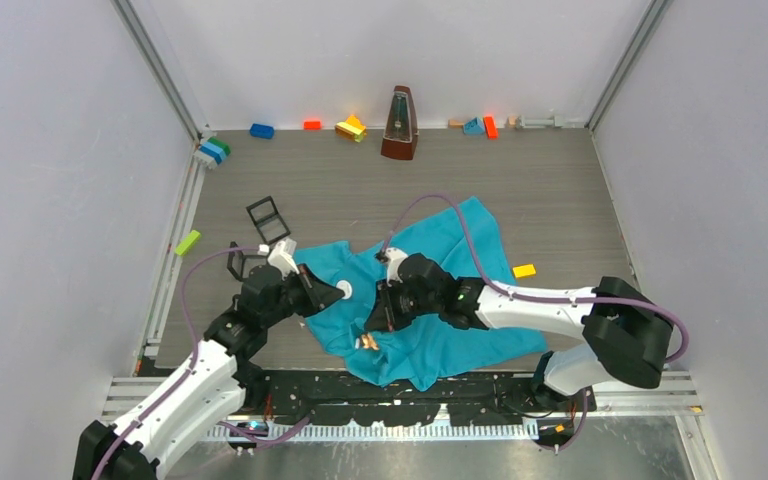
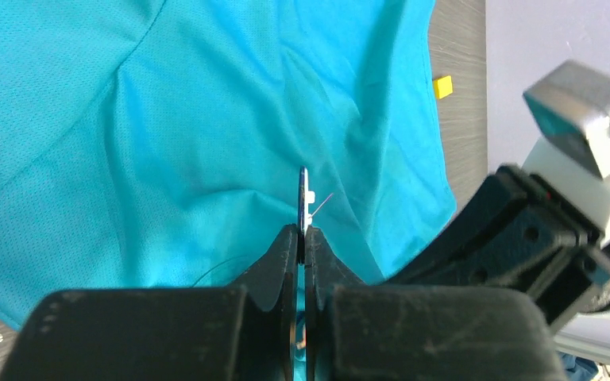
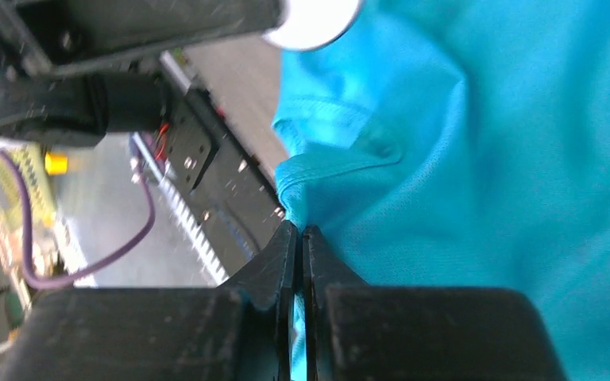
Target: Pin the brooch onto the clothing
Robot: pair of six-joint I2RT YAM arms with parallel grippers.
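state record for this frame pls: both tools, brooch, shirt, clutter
left tool: shut on brooch, a thin disc seen edge-on
right tool: shut on hem of T-shirt
T-shirt: teal, crumpled, between the arms
pinned: not yet
clutter: metronome, toy blocks at far wall
unclear: small gold item on the T-shirt

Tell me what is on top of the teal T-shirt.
On the T-shirt: a small orange-and-white item, and the right gripper pinching its fabric. The left gripper holds the brooch above it. Fabric under both arms is hidden.
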